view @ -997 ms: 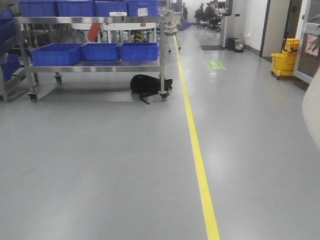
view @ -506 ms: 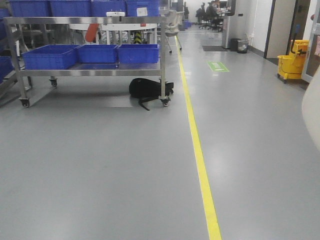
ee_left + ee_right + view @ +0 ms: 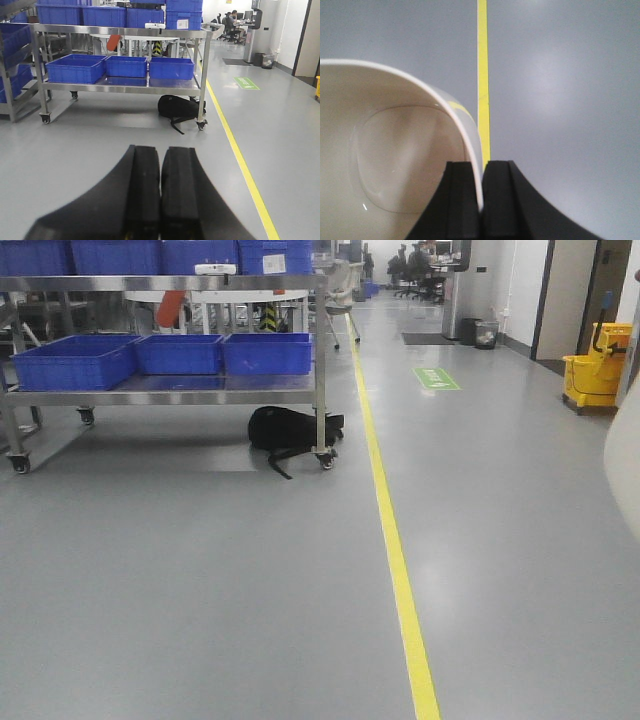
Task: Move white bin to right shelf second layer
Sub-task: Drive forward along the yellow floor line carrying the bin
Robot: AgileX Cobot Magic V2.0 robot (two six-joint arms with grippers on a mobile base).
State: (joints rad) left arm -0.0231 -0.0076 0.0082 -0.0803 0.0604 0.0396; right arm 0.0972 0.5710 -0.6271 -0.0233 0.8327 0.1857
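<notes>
The white bin point(image 3: 395, 150) fills the left half of the right wrist view, glossy cream inside, mouth towards the camera. My right gripper point(image 3: 481, 170) is shut on its rim, one finger inside the wall and one outside. A blurred cream slice of the white bin point(image 3: 626, 475) shows at the right edge of the front view, above the grey floor. My left gripper point(image 3: 160, 155) is shut with nothing in it, its black fingers point(image 3: 142, 185) pressed together over bare floor. The right shelf second layer is out of view.
A wheeled steel cart point(image 3: 170, 397) with blue crates point(image 3: 180, 352) stands ahead on the left, a black backpack point(image 3: 285, 428) by its right leg. A yellow floor line point(image 3: 395, 550) runs forward. A yellow mop bucket point(image 3: 597, 365) stands far right.
The cart and backpack have grown nearer and lower in the front view, and the mop bucket has slid right. The bin stays at the right edge.
</notes>
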